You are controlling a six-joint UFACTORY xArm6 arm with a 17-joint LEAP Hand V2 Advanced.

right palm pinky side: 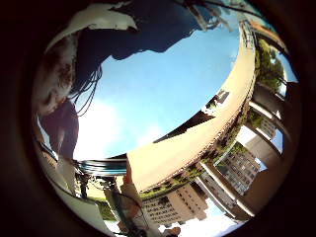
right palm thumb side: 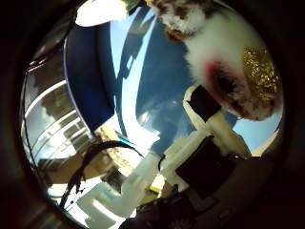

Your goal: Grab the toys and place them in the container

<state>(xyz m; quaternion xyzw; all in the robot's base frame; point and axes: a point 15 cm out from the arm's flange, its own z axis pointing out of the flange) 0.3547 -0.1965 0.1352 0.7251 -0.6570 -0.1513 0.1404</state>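
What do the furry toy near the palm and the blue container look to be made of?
The toy looks like plush fabric: white fuzzy pile with brown speckles, a reddish patch and a glittery gold spot, probably sequined or metallic cloth. The container looks like smooth hard plastic, deep blue, with a glossy sheen along its wall. The hand beside the toy shows matte white and black plastic parts.
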